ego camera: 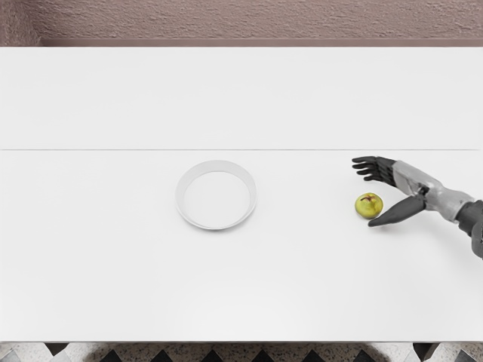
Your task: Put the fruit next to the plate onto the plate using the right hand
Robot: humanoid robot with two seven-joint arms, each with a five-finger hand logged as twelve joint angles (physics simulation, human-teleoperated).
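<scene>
The small yellow-green apple [369,204] sits well right of the white plate [216,194], with open table [302,256] between them. The right hand [404,186] brackets the apple, spread wide, holding nothing.

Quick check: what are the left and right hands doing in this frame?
Left hand: not in view.
Right hand: open, holding nothing; the green apple sits ungrasped between its spread fingers and thumb.

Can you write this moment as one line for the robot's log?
right hand: open, beside apple | apple: on table, right of plate, not on it | left hand: not in view
</scene>
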